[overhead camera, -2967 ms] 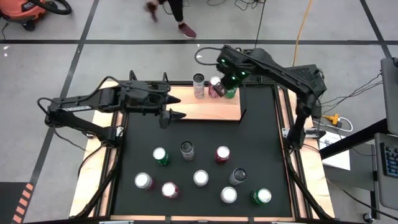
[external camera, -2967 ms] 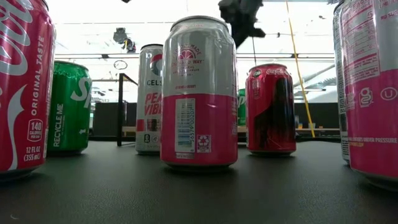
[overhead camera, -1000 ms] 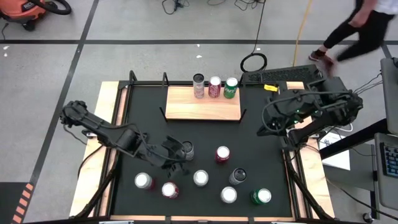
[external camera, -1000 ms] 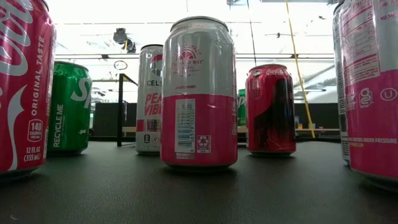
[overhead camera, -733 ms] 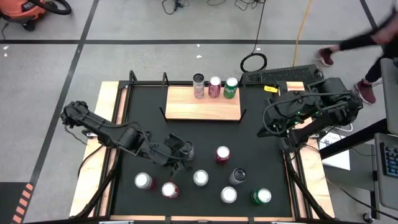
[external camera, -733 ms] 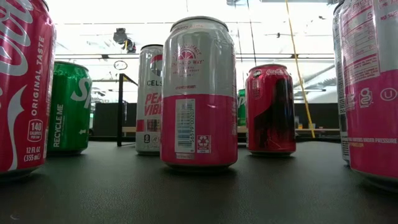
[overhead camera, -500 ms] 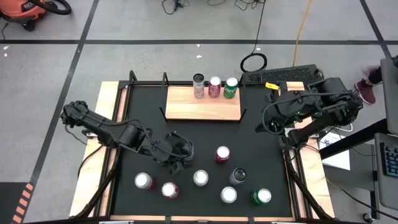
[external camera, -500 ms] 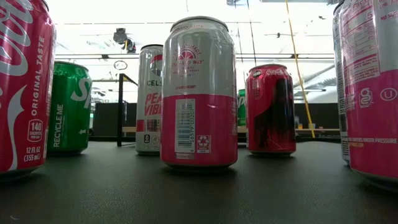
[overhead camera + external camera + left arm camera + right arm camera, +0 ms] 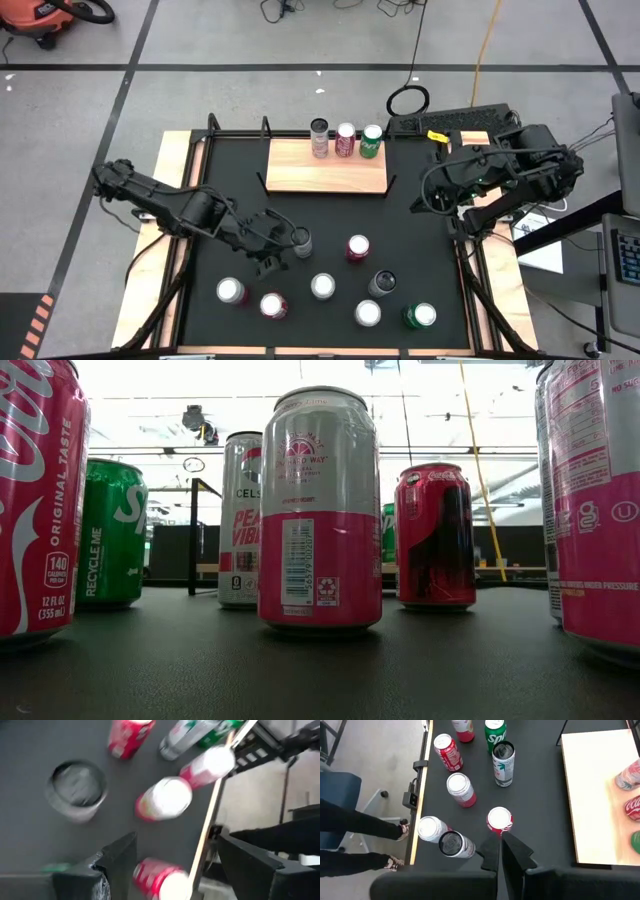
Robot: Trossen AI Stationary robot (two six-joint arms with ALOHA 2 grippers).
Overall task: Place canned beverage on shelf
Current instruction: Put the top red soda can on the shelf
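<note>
Left gripper (image 9: pixel 275 250): low over the black mat (image 9: pixel 420 250), left of centre, just beside a grey can (image 9: pixel 300 240). In the left wrist view its two dark fingers (image 9: pixel 120 860) stand wide apart. No can is seen clamped between them. The red can (image 9: pixel 160 880) showing in the gap stands farther off on the mat. The left arm reaches in from the table's left edge.

Right gripper (image 9: pixel 500 840): fingers pressed together, empty, held above the mat's right edge with the arm folded back.

Loose cans: besides the grey one, eight stand upright and apart on the near half of the mat. Among them are a red can (image 9: pixel 358 247), a dark grey can (image 9: pixel 382 283) and a green can (image 9: pixel 420 315). The low view shows a pink-and-silver can (image 9: pixel 320 510) nearest its centre.

Shelf (image 9: pixel 325 170): a light wooden board lying at the far middle of the mat. Three cans stand in a row along its far edge: a silver can (image 9: pixel 320 135), a red shelf can (image 9: pixel 346 138) and a green shelf can (image 9: pixel 372 140). The rest of the board is bare.

Beyond the table, the right wrist view shows a person's dark trouser legs (image 9: pixel 350 825).
</note>
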